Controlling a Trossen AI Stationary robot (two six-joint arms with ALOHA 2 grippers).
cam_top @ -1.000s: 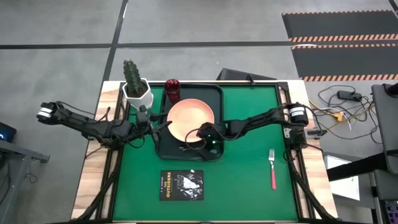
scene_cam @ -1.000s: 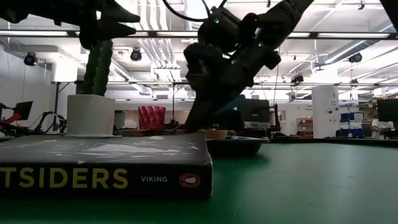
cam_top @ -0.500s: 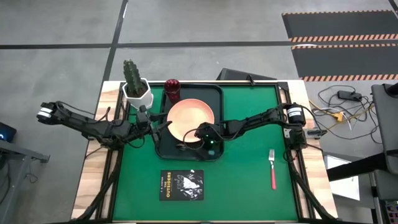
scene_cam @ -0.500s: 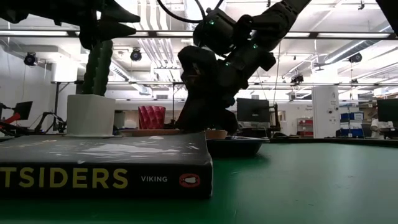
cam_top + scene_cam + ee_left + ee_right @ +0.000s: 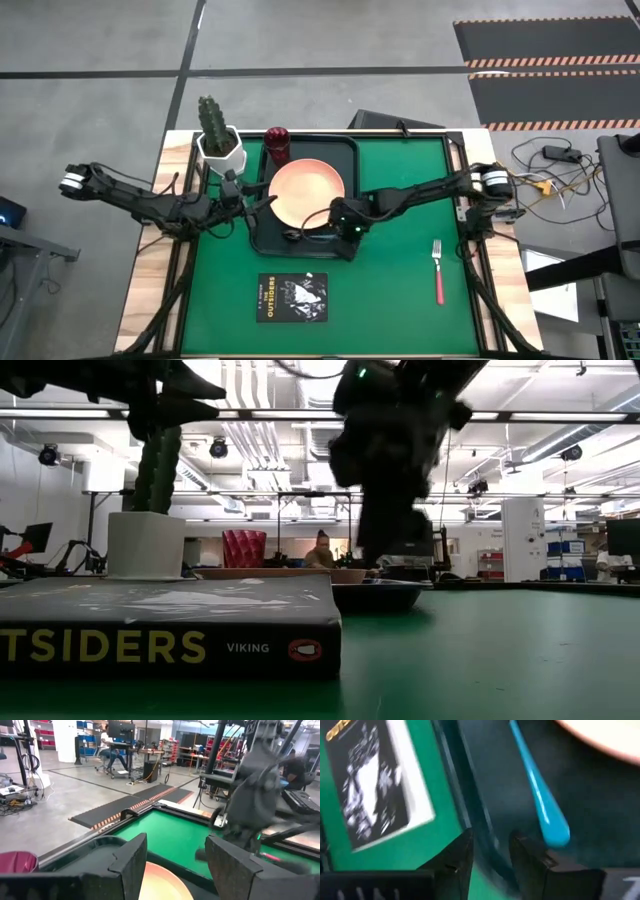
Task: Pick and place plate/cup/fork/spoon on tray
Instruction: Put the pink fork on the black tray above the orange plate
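Note:
The teal-handled spoon (image 5: 538,800) lies flat on the dark tray (image 5: 345,160), along its near part, beside the peach plate (image 5: 307,192) that sits on the tray. My right gripper (image 5: 490,854) hovers open just above the tray's near rim, with the handle's free end beside one finger and nothing between the fingers. The maroon cup (image 5: 277,144) stands at the tray's far left corner. The red-handled fork (image 5: 438,272) lies on the green mat at the right. My left gripper (image 5: 175,865) waits open at the tray's left edge, by the plate.
A white pot with a cactus (image 5: 217,138) stands at the far left corner. A black book (image 5: 292,297) lies on the mat near the front edge. Bare green mat stretches between the book, the tray and the fork.
My right gripper went down with the spoon to the tray's near part and let go of it. It has since shifted a little toward the table's right edge. The spoon now lies on the tray.

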